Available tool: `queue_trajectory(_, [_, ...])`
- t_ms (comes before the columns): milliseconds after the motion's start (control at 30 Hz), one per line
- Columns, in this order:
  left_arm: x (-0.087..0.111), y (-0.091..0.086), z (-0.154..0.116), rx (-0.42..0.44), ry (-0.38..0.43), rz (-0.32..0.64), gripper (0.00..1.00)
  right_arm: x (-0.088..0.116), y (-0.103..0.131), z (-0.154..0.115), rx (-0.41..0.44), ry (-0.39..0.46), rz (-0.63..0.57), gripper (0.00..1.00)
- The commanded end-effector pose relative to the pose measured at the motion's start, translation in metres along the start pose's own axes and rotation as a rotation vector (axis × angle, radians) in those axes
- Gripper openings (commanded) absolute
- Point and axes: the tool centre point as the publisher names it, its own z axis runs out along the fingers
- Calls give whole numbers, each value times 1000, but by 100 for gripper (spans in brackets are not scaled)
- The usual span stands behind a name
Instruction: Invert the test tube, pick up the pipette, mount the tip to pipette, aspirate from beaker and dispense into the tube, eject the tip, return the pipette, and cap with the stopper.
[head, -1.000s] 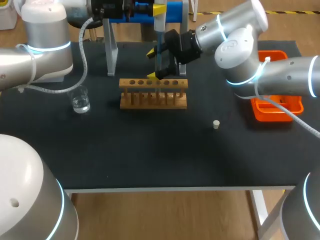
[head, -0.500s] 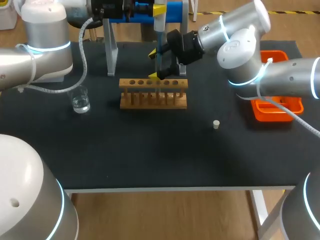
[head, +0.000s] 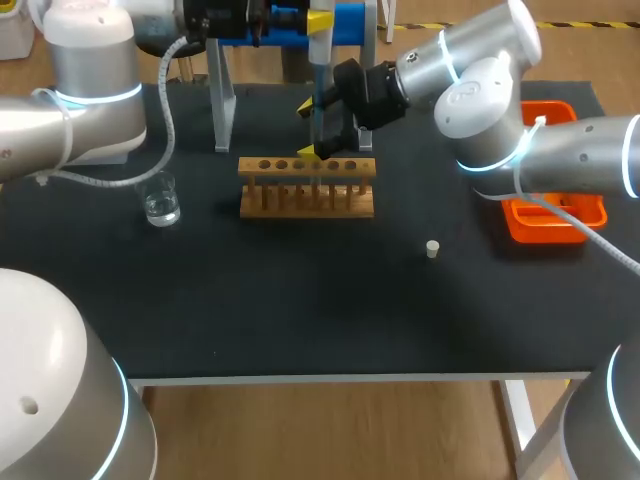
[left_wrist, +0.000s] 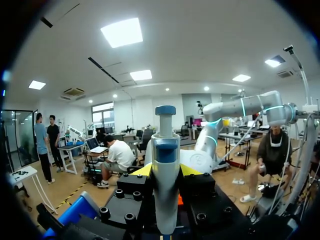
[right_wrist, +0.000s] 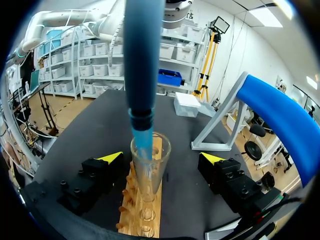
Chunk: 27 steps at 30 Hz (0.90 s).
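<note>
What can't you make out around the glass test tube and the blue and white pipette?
1. Head view: the right gripper hides most of the clear glass test tube in the wooden rack.
2. Left wrist view: the left gripper covers the blue and white pipette below its fingers.
3. Head view: the right arm hides much of the orange tray.

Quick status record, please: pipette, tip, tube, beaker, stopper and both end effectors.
pipette: upright, over the rack
tip: mounted, its end inside the test tube's mouth
test tube: standing in the rack, mouth up, uncapped
left end effector: shut on the pipette
right end effector: open, one finger on each side of the test tube, neither touching it
beaker: on the table beside the rack, holding clear liquid
stopper: on the table, apart from the rack
</note>
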Motion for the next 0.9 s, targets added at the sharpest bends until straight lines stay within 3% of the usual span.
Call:
queue_trajectory(33, [-1, 3, 1, 4, 5, 0, 0, 0, 0, -1, 2, 1, 0, 100])
queue_trajectory(900, [2, 14, 3, 11, 11, -15, 0, 0, 0, -1, 2, 1, 0, 100])
